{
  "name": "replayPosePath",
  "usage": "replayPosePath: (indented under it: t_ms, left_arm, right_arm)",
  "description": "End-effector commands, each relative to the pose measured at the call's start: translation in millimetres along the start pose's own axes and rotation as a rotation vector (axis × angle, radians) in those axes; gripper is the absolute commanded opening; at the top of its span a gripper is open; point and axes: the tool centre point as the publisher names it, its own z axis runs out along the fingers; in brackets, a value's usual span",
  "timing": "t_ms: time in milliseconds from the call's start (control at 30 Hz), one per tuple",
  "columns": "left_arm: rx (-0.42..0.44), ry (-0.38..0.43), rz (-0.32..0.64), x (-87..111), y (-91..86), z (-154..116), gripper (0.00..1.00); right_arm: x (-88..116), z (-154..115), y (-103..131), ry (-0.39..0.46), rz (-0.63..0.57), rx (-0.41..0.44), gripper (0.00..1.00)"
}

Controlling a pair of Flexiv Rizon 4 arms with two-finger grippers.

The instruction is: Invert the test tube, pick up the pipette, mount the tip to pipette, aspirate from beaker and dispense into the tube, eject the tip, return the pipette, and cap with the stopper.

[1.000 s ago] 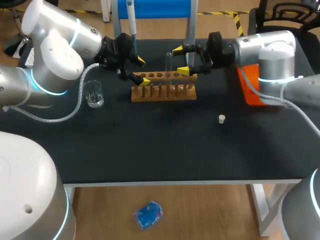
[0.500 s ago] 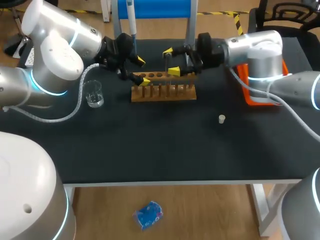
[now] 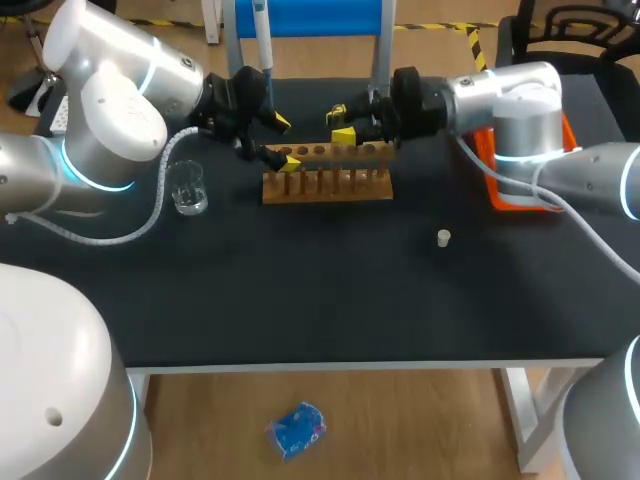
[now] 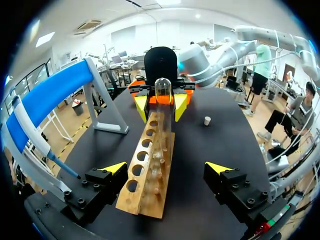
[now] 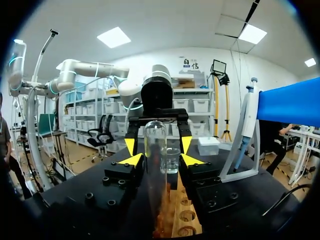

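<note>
While R pincer (image 3: 340,122) clamps clear glass test tube (image 4: 162,97) in brown wooden rack (image 3: 327,185): prob. invert step; next, lift straight. L pincer (image 3: 277,141) wide.

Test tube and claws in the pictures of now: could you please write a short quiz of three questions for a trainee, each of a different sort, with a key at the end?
1. True or false: the stopper sits in the mouth of the test tube.
2. What stands between the fingers of the right claw? A the stopper; B the test tube; C nothing.
3. Fill the gap: the left claw is open, and the near end of the wooden ___ lies between its fingers.

Key
1. False: it lies alone on the table.
2. B.
3. rack.
</note>
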Motion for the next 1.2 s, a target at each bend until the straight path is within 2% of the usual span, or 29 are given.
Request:
replayPosePath:
  t_ms: [33,133,233,267,1200]
  left_arm:
    - [-0.004,0.003,-0.001,-0.5,-0.6,-1,1.0]
    - [-0.004,0.003,-0.001,-0.5,-0.6,-1,1.0]
    - [-0.004,0.003,-0.001,-0.5,-0.6,-1,1.0]
    - [-0.004,0.003,-0.001,-0.5,-0.6,-1,1.0]
    - [-0.004,0.003,-0.001,-0.5,-0.6,-1,1.0]
  right_arm:
    - [1,0,0,0.001,0.001,-0.001,0.38]
    - [1,1,0,0.002,0.001,-0.002,0.24]
    - [3,2,1,0.002,0.0,-0.003,0.02]
    - [2,2,2,0.002,0.0,-0.003,0.0]
    - [9,-3,21,-0.006,-0.018,-0.008,0.0]
